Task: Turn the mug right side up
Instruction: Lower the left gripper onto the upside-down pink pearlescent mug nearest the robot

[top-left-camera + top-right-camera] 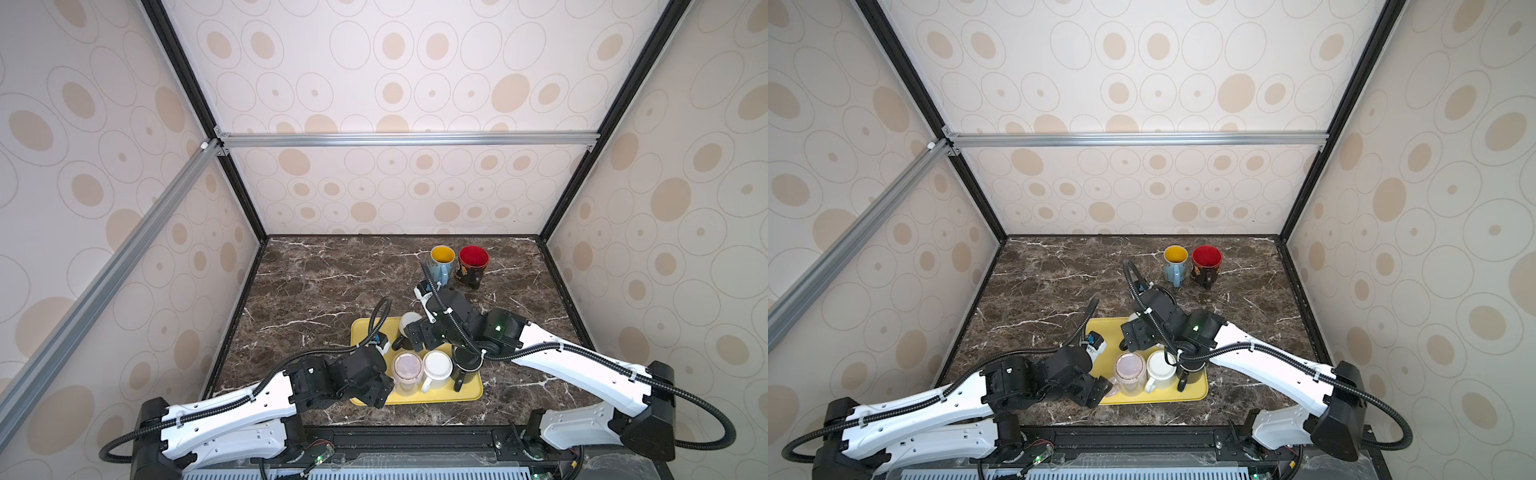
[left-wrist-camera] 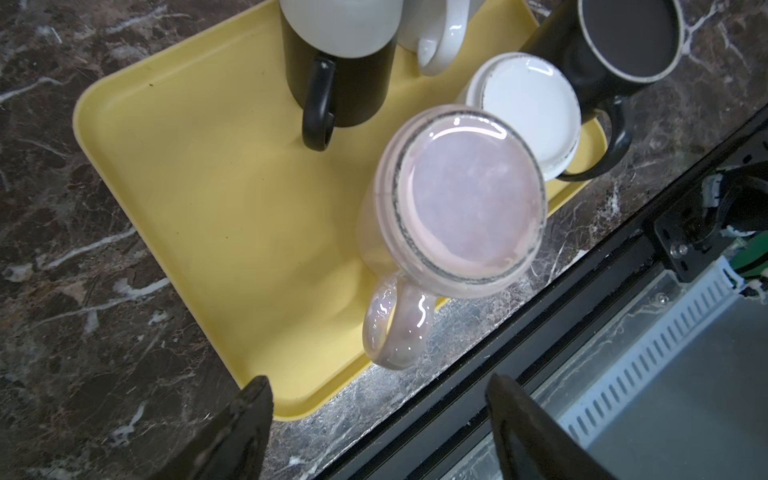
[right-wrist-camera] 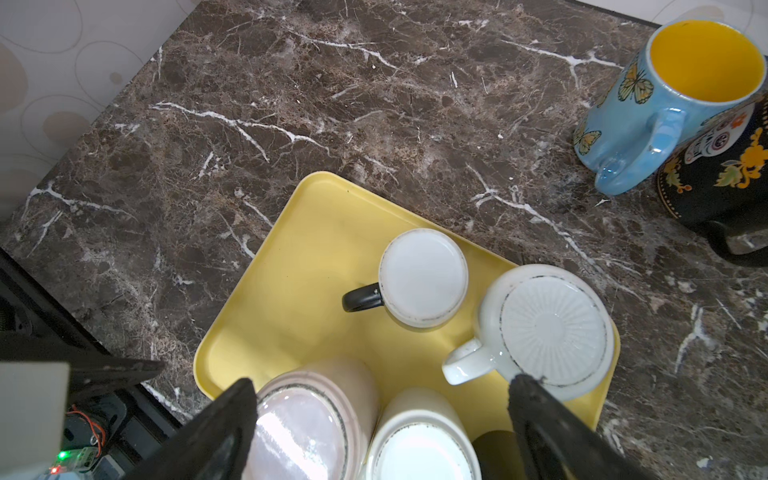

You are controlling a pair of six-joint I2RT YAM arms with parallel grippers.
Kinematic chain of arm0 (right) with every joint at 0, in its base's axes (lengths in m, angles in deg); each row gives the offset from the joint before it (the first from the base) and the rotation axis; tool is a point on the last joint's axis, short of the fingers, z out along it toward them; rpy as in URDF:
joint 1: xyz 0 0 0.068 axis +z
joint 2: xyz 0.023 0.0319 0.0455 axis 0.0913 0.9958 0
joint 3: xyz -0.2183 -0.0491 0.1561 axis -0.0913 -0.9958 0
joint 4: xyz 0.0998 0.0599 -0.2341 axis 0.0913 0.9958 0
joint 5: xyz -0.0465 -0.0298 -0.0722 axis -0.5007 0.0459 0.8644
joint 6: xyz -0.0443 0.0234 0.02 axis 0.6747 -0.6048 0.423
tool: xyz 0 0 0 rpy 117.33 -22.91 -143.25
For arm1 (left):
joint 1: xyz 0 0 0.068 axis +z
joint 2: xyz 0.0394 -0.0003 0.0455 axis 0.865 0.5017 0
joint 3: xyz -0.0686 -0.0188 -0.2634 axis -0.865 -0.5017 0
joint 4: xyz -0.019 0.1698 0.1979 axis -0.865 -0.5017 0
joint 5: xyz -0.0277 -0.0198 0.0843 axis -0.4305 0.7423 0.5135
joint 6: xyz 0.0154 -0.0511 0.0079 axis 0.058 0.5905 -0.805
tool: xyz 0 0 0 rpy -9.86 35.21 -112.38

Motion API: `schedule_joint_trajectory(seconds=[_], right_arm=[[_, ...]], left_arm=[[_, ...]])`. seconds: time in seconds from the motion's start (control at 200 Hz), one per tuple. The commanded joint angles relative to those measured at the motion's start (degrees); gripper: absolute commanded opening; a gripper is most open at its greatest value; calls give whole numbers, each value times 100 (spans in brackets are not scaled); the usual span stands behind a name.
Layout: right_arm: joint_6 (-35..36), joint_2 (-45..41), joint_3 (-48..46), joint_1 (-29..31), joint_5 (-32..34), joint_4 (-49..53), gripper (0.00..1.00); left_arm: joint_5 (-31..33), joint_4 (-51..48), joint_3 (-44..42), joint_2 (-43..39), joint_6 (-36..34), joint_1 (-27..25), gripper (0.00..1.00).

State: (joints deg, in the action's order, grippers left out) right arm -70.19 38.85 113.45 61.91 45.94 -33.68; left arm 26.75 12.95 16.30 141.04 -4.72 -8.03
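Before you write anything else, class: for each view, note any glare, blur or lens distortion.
Left wrist view: white glare streaks on the pink mug, base and handle; left end effector soft, out of focus. Right wrist view: glare on the same mug's base; right end effector blurred. Both top views: even light, wide-angle lens splays the frame outward.

Glossy pale pink mug (image 2: 465, 199) stands upside down, base up, at the near edge of the yellow tray (image 2: 187, 166). Its handle juts over the tray rim. An upside-down white mug (image 2: 528, 104) is just beside it.
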Motion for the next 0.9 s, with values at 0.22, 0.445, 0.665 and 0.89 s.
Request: schedule_joint_trajectory(seconds=[0.22, 0.445, 0.665, 0.89], right_arm=[[-36, -139, -150, 20, 3, 90, 96], [-90, -213, -202, 17, 24, 168, 96], [-140, -285, -297, 21, 15, 96, 96], [-178, -318, -407, 24, 49, 56, 96]], left_arm=[[190, 224, 195, 376, -72, -182, 83], [-68, 623, -5, 650, -298, -185, 84], [-36, 669, 4, 896, -443, -186, 81], [151, 683, 16, 1312, -422, -173, 70]])
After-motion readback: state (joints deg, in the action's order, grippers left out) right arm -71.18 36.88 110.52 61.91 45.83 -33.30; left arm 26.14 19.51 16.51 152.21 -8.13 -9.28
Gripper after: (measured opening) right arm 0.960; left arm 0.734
